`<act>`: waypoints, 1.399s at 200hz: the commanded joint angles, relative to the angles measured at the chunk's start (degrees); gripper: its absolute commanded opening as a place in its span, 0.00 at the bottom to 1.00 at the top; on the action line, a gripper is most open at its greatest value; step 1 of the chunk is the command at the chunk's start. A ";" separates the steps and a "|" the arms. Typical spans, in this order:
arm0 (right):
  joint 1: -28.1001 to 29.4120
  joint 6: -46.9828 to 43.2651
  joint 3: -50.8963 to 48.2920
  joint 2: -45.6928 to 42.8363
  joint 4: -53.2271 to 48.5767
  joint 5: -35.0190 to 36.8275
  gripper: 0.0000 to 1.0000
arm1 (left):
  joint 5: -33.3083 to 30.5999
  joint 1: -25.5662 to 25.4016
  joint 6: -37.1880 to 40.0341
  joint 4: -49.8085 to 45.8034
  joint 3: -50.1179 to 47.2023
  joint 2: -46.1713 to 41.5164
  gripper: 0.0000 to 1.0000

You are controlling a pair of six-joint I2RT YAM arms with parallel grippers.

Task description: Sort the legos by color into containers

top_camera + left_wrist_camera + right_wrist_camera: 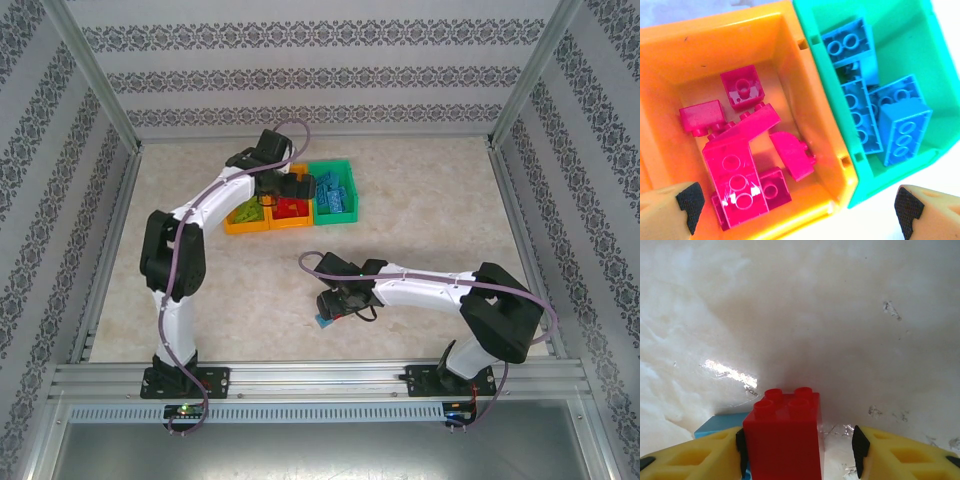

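Red brick [785, 440] stands studs-up between the right gripper [799, 450], its jaws not closed. Left gripper [797, 202] holds its jaws wide over the orange bin [740, 40].

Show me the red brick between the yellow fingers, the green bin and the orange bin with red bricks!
red brick [784, 440]: right wrist view, front face.
green bin [905, 47]: left wrist view, bare floor.
orange bin [705, 45]: left wrist view, inner back wall.
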 commanded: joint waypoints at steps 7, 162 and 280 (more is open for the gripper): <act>0.50 -0.71 0.27 1.62 -1.76 2.10 0.54 | 2.27 0.51 -2.54 3.79 -4.06 -5.41 1.00; -3.73 -1.77 9.77 1.74 -1.41 2.43 0.26 | -0.12 0.36 -5.26 8.05 -26.38 -22.88 1.00; -22.54 3.64 44.66 25.45 9.63 -15.50 0.30 | -5.34 -5.31 -10.62 1.98 -45.54 -39.05 1.00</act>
